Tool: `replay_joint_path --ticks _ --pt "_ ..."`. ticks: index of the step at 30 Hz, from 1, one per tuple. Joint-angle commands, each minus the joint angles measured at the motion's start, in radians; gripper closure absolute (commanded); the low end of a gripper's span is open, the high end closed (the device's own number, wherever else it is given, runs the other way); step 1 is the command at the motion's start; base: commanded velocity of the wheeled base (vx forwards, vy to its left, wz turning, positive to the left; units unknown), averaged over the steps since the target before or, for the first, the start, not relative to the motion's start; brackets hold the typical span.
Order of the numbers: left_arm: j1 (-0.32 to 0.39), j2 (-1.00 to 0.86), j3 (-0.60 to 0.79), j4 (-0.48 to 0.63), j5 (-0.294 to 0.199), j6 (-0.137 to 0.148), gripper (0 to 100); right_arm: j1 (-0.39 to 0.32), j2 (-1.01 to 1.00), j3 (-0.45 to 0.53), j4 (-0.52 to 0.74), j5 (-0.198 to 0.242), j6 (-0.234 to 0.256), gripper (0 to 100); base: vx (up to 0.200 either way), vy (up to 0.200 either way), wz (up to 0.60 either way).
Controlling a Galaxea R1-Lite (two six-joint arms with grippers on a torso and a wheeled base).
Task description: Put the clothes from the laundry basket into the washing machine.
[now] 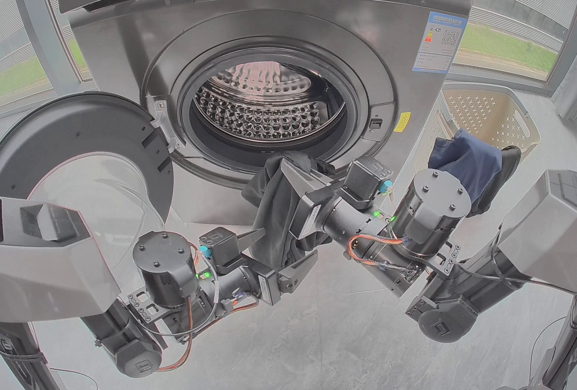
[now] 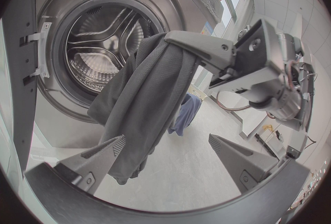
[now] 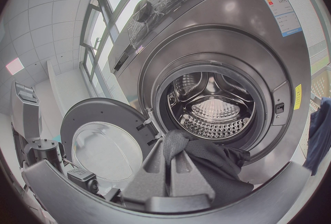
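Note:
The washing machine (image 1: pixel 264 103) stands in front of me with its round door (image 1: pixel 78 133) swung open to the left, and the steel drum (image 3: pixel 213 107) holds nothing I can see. My right gripper (image 1: pixel 294 172) is shut on a dark grey garment (image 1: pixel 276 211) just below the drum opening's lower rim. The cloth (image 2: pixel 148 97) hangs down from the fingers (image 2: pixel 193 45). My left gripper (image 2: pixel 169 155) is open underneath, with the garment's lower end hanging beside one finger (image 2: pixel 103 152). A blue garment (image 1: pixel 469 160) is draped over the laundry basket (image 1: pixel 499 115) rim.
The beige laundry basket stands on the floor right of the machine, against a window. The open door (image 3: pixel 103 138) takes up the space on the left, close to my left arm. Bare grey floor (image 1: pixel 336 325) lies in front of the machine.

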Motion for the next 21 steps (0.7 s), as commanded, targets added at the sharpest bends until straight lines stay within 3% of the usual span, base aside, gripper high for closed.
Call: replay_joint_path --ticks 1,12,13,21 --pt "0.007 0.062 -0.061 0.001 0.01 0.011 0 0.009 0.003 0.0 -0.003 -0.001 0.003 100 0.0 0.0 0.0" --pt "0.053 0.113 -0.139 -0.001 0.06 0.011 0 0.015 0.003 0.004 -0.008 -0.001 0.006 100 0.0 0.0 0.0" --pt "0.055 0.114 -0.142 -0.001 0.061 0.011 100 0.015 0.003 0.004 -0.008 -0.001 0.006 100 0.0 0.0 0.0" --pt "0.065 0.134 -0.19 -0.001 0.087 0.009 100 0.015 0.0 0.012 -0.009 -0.003 0.007 100 0.0 0.0 0.0"
